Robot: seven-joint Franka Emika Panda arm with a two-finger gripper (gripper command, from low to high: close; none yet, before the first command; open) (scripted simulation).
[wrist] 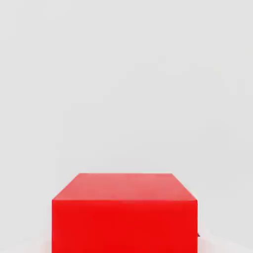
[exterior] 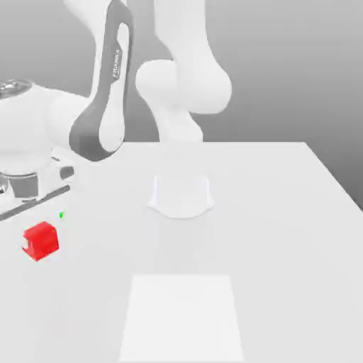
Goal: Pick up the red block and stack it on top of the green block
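smooth white table bears a matte red block.

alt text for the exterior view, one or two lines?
A small red block sits at the exterior view's left on a white table, just below the white Franka arm that reaches over that side. A tiny speck of green shows just above and beside the block.

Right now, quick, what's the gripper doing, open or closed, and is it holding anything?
Gripper: empty, hovering above the small matte bright red cube, which fills the foreground of the hand view.
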